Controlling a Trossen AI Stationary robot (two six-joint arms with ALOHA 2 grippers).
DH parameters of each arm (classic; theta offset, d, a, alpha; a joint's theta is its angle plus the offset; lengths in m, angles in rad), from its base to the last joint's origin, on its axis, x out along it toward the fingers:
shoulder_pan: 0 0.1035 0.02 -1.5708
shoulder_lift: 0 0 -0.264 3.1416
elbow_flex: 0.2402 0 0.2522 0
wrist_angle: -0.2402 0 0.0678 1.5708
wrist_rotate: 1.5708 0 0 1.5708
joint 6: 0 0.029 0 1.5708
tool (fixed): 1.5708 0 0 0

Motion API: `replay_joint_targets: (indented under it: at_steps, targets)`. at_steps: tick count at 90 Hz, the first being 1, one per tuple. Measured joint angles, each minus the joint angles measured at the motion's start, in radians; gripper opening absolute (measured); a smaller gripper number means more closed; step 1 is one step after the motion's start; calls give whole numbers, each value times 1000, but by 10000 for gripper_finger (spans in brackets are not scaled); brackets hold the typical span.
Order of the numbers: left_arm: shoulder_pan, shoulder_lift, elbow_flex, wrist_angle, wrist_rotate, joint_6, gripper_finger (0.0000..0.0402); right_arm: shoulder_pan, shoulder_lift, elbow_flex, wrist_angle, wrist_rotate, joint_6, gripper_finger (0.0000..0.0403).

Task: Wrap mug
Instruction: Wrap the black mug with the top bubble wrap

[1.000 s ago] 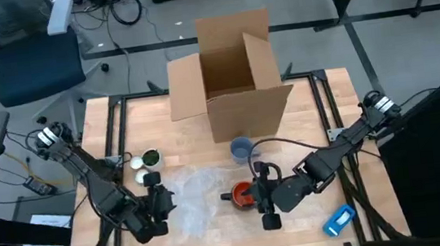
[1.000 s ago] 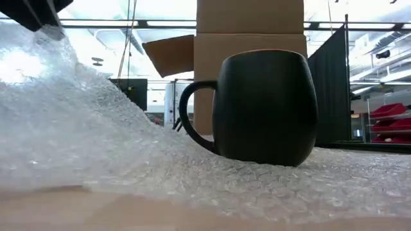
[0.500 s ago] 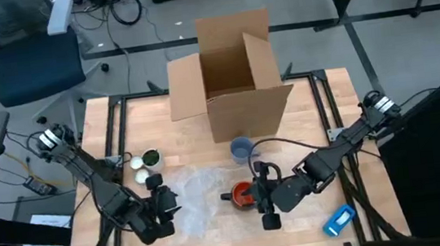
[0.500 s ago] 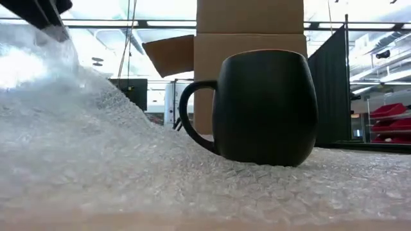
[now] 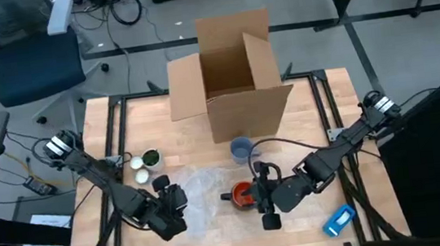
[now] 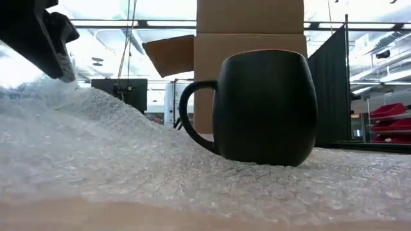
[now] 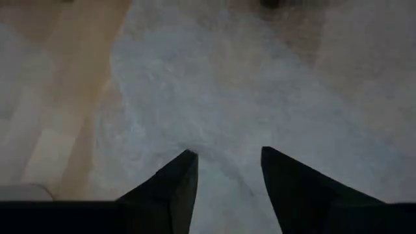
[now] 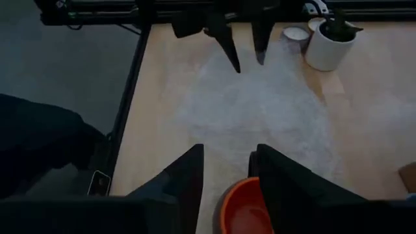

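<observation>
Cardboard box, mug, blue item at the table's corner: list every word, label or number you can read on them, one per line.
Cardboard box: plain brown faces, no print visible.
Mug: plain dark outside, no text or logo.
Small blue item near the table's front right corner: a pale patch that may be a label, too small to read.
Bubble wrap: no marking.
No legible text in any view.

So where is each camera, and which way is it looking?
High view: above, looking straight down on the table, both arms showing.
Low view: table height, facing the mug; the left gripper shows.
Left wrist view: over the bubble wrap, own fingers showing.
Right wrist view: behind the mug, own fingers showing.
Every view shares the bubble wrap.
</observation>
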Motion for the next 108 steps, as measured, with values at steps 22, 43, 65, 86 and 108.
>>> replay_joint_targets:
  at_steps: [22, 43, 65, 86, 108]
  targets:
    - [34, 0, 54, 221, -71, 12, 10, 0, 0, 0, 0, 0, 0, 116]
    - [121, 0, 54, 477, -95, 141, 3, 0, 0, 0, 0, 0, 2, 116]
    - [210, 5, 54, 663, -129, 327, 0, 0, 0, 0, -1, -1, 1, 116]
    - [261, 82, 54, 781, -92, 376, 0, 2, 0, 0, -13, -14, -2, 116]
    - [296, 164, 54, 988, -25, 423, 0, 6, 0, 0, -17, -120, 33, 116]
